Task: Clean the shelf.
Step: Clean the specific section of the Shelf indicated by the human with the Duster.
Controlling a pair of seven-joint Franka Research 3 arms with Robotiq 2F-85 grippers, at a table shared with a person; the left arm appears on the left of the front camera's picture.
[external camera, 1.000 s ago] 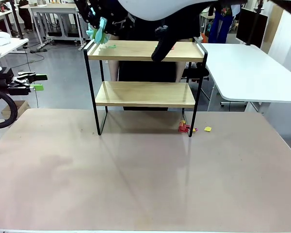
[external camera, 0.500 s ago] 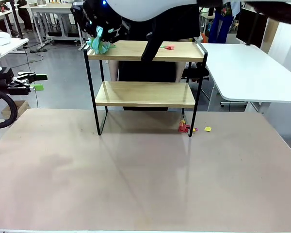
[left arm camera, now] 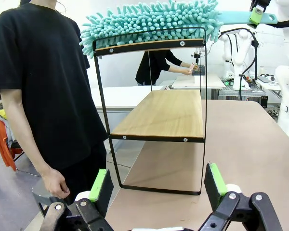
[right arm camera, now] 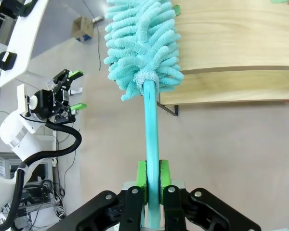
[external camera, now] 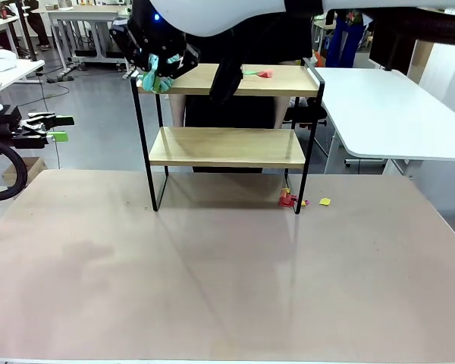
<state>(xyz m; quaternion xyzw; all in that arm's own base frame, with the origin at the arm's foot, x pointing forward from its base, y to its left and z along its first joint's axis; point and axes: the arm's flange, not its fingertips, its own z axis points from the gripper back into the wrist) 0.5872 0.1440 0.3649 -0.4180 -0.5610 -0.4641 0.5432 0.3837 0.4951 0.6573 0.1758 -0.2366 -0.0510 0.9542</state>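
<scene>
While right fingers [right arm camera: 141,177] clamp the duster handle [right arm camera: 151,130] and left fingers [left arm camera: 215,179] stand wide, the shelf [external camera: 224,145] — probably light but stiff — is best steadied by its frame.

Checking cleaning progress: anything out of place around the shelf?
Yes: small red and yellow scraps lie on the brown table beside a front leg of the two-tier wooden shelf, and red and green bits sit on its top board. It is loose litter, not yet swept away.
</scene>
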